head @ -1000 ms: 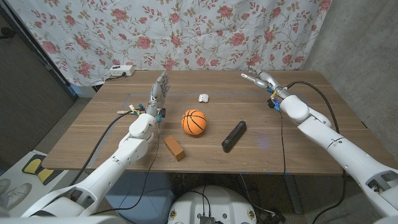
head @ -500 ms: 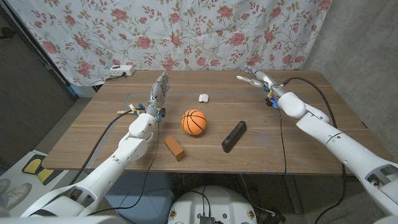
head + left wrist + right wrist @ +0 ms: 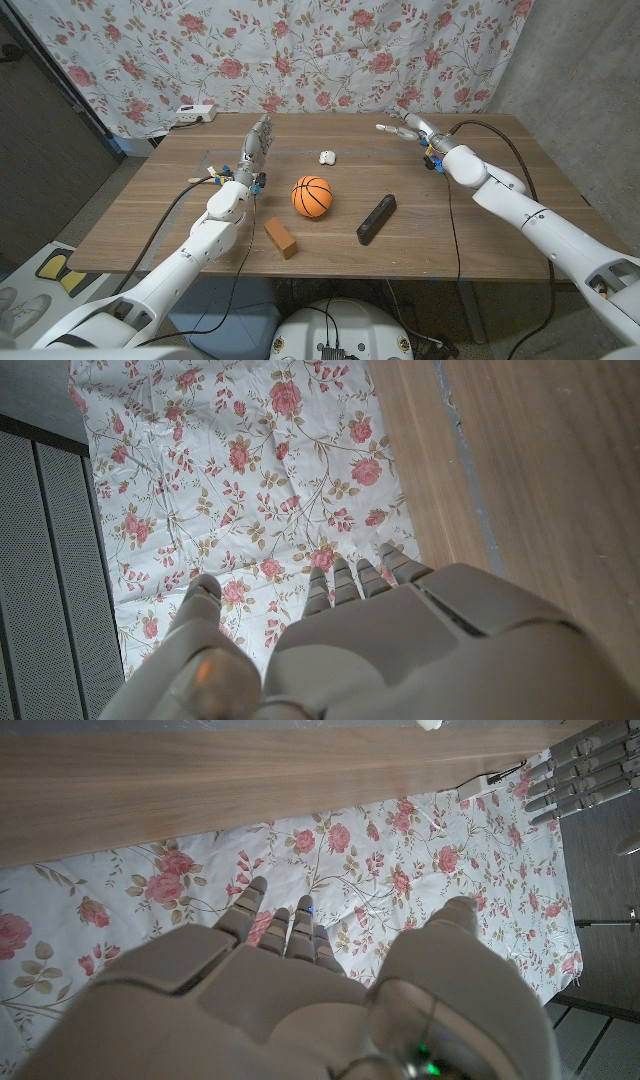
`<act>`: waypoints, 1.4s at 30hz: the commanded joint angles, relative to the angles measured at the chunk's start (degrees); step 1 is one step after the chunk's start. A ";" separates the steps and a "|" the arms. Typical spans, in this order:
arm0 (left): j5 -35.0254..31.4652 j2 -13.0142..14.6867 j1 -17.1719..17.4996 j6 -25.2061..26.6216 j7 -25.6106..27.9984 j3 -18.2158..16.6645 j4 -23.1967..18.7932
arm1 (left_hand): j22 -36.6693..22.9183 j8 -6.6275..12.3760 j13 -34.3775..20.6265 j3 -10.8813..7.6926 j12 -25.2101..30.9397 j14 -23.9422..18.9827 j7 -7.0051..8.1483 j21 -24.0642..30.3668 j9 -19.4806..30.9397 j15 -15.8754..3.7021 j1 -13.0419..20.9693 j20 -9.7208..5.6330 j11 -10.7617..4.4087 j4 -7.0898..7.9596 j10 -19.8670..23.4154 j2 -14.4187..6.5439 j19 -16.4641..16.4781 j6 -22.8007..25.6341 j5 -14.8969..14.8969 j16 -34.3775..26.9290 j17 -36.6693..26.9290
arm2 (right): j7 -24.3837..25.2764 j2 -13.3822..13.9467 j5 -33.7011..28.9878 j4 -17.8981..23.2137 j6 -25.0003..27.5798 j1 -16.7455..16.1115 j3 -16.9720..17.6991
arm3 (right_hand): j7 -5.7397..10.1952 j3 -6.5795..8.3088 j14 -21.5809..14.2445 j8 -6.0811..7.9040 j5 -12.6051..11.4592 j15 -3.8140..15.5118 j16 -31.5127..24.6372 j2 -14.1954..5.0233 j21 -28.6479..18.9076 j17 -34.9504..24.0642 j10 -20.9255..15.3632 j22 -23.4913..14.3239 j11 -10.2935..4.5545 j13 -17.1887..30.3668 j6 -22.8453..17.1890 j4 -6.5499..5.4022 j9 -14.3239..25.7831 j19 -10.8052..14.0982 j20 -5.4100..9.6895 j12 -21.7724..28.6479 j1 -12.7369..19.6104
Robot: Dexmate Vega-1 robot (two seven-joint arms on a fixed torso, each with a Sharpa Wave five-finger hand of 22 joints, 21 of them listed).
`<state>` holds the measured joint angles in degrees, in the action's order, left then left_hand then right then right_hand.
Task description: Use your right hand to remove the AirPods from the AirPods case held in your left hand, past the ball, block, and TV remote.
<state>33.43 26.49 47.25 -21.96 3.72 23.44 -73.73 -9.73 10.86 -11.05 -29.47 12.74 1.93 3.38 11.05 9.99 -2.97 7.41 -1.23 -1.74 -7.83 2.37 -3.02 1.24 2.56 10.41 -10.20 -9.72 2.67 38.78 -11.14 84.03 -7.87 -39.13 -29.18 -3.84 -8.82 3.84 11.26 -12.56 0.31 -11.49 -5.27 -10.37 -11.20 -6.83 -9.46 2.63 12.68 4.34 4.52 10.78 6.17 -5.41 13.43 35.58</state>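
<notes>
Wooden table spreads under both my arms, and the white AirPods case sits on it past the middle, toward the far edge, touched by neither hand. I cannot tell from here whether its lid is up or down; it is too small.

My left hand stands raised above the table on the left side, fingers straight and slightly apart, holding nothing. In the left wrist view the same hand reaches toward the floral curtain with its fingers extended and nothing between them.

My right hand hovers near the far right part of the table, fingers spread and pointing toward the middle, also holding nothing. The right wrist view shows the back of that hand with fingers loosely extended, and my left hand's fingers appear at the corner of that picture.

Between me and the case lies a row of things. An orange basketball sits just nearer than the case, almost directly in line with it. A brown wooden block lies to its left, nearer the front edge. A black TV remote lies angled to the ball's right. All three are apart from each other and from the case.

A white power strip rests at the far left corner against the curtain.
</notes>
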 commanded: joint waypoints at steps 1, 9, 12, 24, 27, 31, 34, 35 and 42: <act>0.54 0.26 0.21 -0.44 -0.90 -0.11 0.24 | -0.29 0.26 -0.19 0.01 0.36 -0.34 0.20 0.33 0.11 -0.36 0.72 0.06 0.20 -0.30 0.49 -0.21 0.50 0.33 0.04 -0.44 -0.26 | -1.20 0.70 -2.56 2.68 3.10 0.47 -1.40 | 0.32 0.62 0.24 0.14 0.47 0.43 -0.29 -0.66 -0.23 -0.24 -0.31 -0.18 -0.24 0.34 0.47 0.57 0.23 -0.03 0.35 0.21 1.36; 0.94 0.16 0.34 -1.12 -1.83 0.00 0.65 | -0.30 0.19 -0.20 0.03 0.35 -0.41 0.21 0.31 0.11 -0.35 0.76 0.04 0.38 -0.30 0.57 -0.21 0.52 0.38 0.03 -0.42 -0.26 | -1.58 1.42 -4.44 5.19 5.00 0.26 -2.14 | 0.66 1.33 0.15 0.09 0.93 0.27 -0.43 -1.09 -0.21 -0.33 -0.49 -0.17 -0.60 0.67 0.89 1.20 0.26 -0.21 0.49 0.29 2.44; 1.18 0.35 0.57 -1.04 -1.99 -0.08 0.33 | -0.30 0.14 -0.20 0.04 0.34 -0.41 0.24 0.29 0.12 -0.33 0.78 0.07 0.12 -0.30 0.64 -0.22 0.51 0.38 0.03 -0.40 -0.27 | -1.87 1.59 -5.00 5.79 5.36 0.29 -2.51 | 0.71 1.40 0.30 0.04 1.00 0.18 -0.39 -1.09 -0.19 -0.34 -0.39 -0.17 -0.57 0.71 1.05 1.26 0.26 -0.28 0.52 0.24 2.53; 1.16 0.96 2.25 -0.94 -0.74 -0.58 -1.68 | -0.30 0.05 -0.21 0.09 0.25 -0.43 0.20 0.24 0.12 -0.32 0.82 0.08 0.24 -0.29 0.60 -0.22 0.50 0.44 0.02 -0.35 -0.27 | -2.73 1.49 -6.23 6.03 5.85 0.96 -3.53 | 1.86 1.95 0.82 -0.07 1.51 0.18 -0.44 -1.08 -0.18 -0.46 -0.92 -0.16 -3.52 1.08 2.09 1.83 0.28 -0.62 0.41 0.33 3.27; 1.30 0.86 2.46 -0.85 -0.64 -0.63 -1.89 | -0.30 0.03 -0.21 0.10 0.23 -0.43 0.20 0.23 0.12 -0.30 0.83 0.09 0.19 -0.29 0.58 -0.21 0.49 0.45 0.02 -0.35 -0.28 | -2.99 1.49 -6.32 5.91 5.74 1.17 -3.67 | 1.88 2.06 0.80 -0.04 1.55 0.19 -0.49 -1.09 -0.20 -0.47 -1.44 -0.16 -3.42 1.11 2.11 1.91 0.28 -0.61 0.36 0.49 3.40; 1.29 0.75 2.73 -1.03 -0.43 -0.70 -2.19 | -0.30 0.00 -0.21 0.11 0.23 -0.47 0.21 0.22 0.12 -0.28 0.84 0.07 0.20 -0.29 0.63 -0.22 0.48 0.42 0.02 -0.35 -0.28 | -3.68 1.26 -6.54 5.30 5.60 1.94 -4.08 | 1.90 2.18 0.79 -0.03 1.58 0.22 -0.53 -1.12 -0.23 -0.48 -1.79 -0.16 -3.85 1.14 2.21 2.03 0.28 -0.54 0.47 0.58 3.58; 1.23 0.81 2.90 -0.94 -0.39 -0.69 -2.42 | -0.30 -0.04 -0.21 0.12 0.22 -0.51 0.23 0.21 0.12 -0.27 0.84 0.06 0.24 -0.29 0.65 -0.22 0.49 0.38 0.02 -0.36 -0.28 | -4.00 1.15 -6.89 4.99 5.42 2.45 -4.38 | 1.91 2.30 0.85 -0.06 1.60 0.44 -0.54 -1.18 -0.23 -0.48 -1.78 -0.16 -3.75 1.17 2.37 2.11 0.28 -0.58 0.69 0.53 3.74; 1.23 0.82 3.01 -0.96 -0.33 -0.71 -2.54 | -0.30 -0.03 -0.21 0.12 0.21 -0.51 0.22 0.21 0.12 -0.28 0.85 0.06 0.19 -0.29 0.65 -0.22 0.49 0.40 0.02 -0.36 -0.28 | -4.20 1.11 -6.93 4.90 5.38 2.62 -4.47 | 1.87 2.34 0.87 -0.12 1.61 0.40 -0.54 -1.19 -0.24 -0.48 -1.81 -0.16 -3.73 1.18 2.57 2.14 0.28 -0.56 0.62 0.53 3.79; 1.24 0.82 3.26 -0.89 -0.34 -0.71 -2.79 | -0.30 -0.08 -0.22 0.15 0.19 -0.57 0.24 0.22 0.12 -0.23 0.86 0.09 0.24 -0.28 0.69 -0.22 0.54 0.39 0.01 -0.36 -0.28 | -5.16 0.88 -8.15 4.37 5.43 3.73 -5.37 | 1.32 2.59 0.95 -0.19 1.67 0.54 -0.58 -1.26 -0.23 -0.50 -1.80 -0.15 -4.13 1.25 3.06 2.33 0.29 -0.60 0.83 0.42 4.12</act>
<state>34.56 27.29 49.95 -22.86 3.24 22.83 -75.92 -9.73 10.86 -11.04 -29.30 12.73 1.73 3.38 11.05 9.98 -3.17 7.69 -1.23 -1.43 -7.98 2.66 -3.31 1.23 2.55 10.41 -10.20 -9.72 -1.14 40.08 -17.94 89.36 -2.36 -37.23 -33.18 -2.20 -6.60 4.41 11.26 -11.01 0.81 -11.49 -6.51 -10.37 -11.61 -8.36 -9.46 -1.37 13.73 6.95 6.74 10.78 5.67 -4.90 13.87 38.92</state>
